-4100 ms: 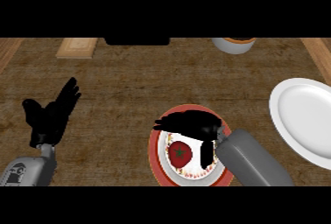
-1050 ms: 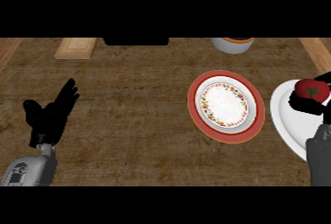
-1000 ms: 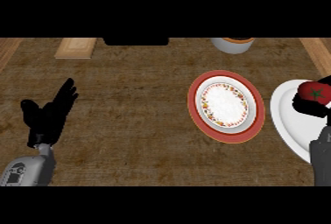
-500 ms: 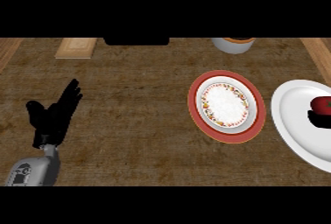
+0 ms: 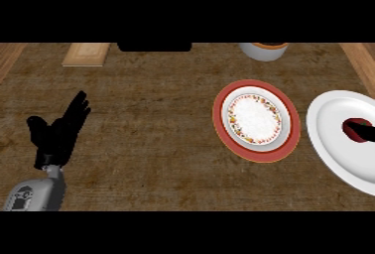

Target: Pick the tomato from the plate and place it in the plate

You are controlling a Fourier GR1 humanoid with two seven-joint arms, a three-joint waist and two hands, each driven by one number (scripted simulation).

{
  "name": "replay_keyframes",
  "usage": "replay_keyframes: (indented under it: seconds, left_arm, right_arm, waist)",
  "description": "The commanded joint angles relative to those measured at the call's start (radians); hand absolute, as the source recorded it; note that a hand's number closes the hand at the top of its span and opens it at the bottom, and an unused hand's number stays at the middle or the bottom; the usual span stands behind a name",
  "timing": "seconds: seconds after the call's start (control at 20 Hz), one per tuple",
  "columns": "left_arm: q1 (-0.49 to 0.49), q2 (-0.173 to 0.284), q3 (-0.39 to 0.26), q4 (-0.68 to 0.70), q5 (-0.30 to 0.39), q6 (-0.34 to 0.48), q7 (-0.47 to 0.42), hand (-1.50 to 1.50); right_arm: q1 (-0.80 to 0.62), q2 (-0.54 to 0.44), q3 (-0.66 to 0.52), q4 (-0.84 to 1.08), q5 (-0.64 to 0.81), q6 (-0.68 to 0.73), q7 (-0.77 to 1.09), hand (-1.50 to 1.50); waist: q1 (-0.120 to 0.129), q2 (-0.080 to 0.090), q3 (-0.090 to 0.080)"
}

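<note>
Sitting on the smooth white plate [image 5: 337, 144] at the view's right edge: the red tomato [image 5: 354, 128], round, partly covered by black fingers of the right hand [image 5: 364, 132]; cannot tell if they grip it or just touch. Beside it, not touching, a red-rimmed oval-looking plate [image 5: 256, 120] with a dotted floral band lies on the brown wood-grain counter [image 5: 154, 124]. Left hand [image 5: 57, 134] rests at the left, fingers straight and spread, pointing up. No readable writing
</note>
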Motion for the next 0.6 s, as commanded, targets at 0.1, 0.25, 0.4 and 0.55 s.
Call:
replay_keyframes:
  seconds: [0.1,0.25,0.4,0.55]
  left_arm:
    - [0.01,-0.001,0.009,0.026,0.003,-0.01,-0.022,0.0]
    - [0.005,0.024,0.021,-0.007,0.013,-0.023,0.023,0.0]
    - [-0.008,0.005,0.012,0.0,0.003,-0.009,0.016,0.0]
    - [-0.013,-0.018,0.008,0.028,-0.007,0.007,-0.013,0.0]
  right_arm:
    - [0.008,0.053,-0.029,-0.189,-0.217,0.05,-0.156,-1.5]
    - [0.025,0.09,-0.068,-0.321,-0.306,0.094,-0.016,-1.5]
    - [0.019,0.096,-0.123,-0.315,-0.425,0.159,0.083,-1.5]
    - [0.1,0.127,-0.145,-0.347,-0.532,0.232,0.093,-1.5]
  waist:
    - [-0.014,-0.004,-0.001]
    - [-0.016,-0.006,-0.002]
    - [-0.014,-0.005,-0.001]
    - [-0.015,-0.002,-0.001]
